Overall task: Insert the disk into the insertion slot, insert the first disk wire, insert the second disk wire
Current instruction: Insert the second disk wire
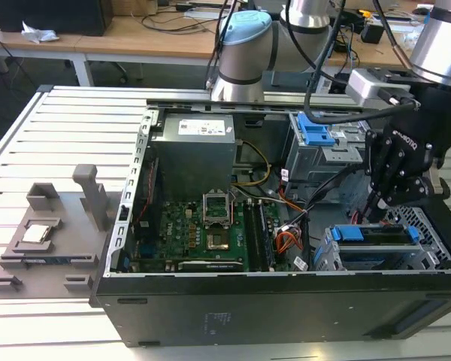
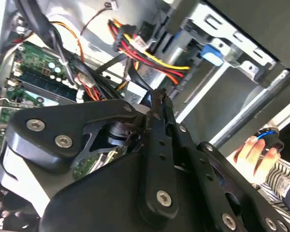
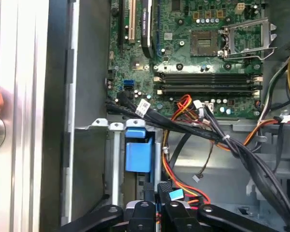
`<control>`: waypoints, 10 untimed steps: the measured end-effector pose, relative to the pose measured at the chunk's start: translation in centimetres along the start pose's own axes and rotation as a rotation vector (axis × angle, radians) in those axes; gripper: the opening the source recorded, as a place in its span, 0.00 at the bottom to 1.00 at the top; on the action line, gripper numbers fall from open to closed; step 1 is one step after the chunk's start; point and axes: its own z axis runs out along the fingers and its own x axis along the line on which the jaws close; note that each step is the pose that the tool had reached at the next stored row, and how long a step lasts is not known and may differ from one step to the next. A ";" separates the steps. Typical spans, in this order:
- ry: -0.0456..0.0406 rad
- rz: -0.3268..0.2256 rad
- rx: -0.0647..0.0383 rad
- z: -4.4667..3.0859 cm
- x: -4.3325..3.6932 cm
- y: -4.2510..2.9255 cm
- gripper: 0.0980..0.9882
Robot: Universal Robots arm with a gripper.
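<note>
Poised with the gripper point(image 1: 376, 204) low over the perforated metal cage, the insertion slot point(image 1: 434, 226), at the exterior view's right end of the open computer case point(image 1: 210, 316). Disk point(image 1: 372, 235) standing on edge inside that slot, blue frame showing along its edge, seated by the look of it. Fingers point(image 2: 157, 108) pressed together in both wrist views, tips in among the black cables point(image 3: 208, 131) and the red and yellow wire bundle point(image 3: 183, 186); cannot tell whether a plug is pinched between them. Judged risky for three reasons: could snag a loose black cable and drag it across the circuit board point(image 3: 208, 58); could meet the disk's socket with a plug tilted and bend or jam it; could slip off a small plug under so narrow a grip. Worth noting too a person's hand point(image 2: 253, 152) beside the case, near enough to matter if the arm swings wide.
</note>
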 end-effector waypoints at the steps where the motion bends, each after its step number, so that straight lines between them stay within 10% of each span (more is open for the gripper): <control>1: 0.0000 0.000 0.000 0.04 0.24 -0.06 0.06; 3: -0.0179 -0.001 -0.001 0.20 0.79 -0.13 0.06; 10: -0.0351 -0.002 -0.004 0.55 1.08 -0.43 0.06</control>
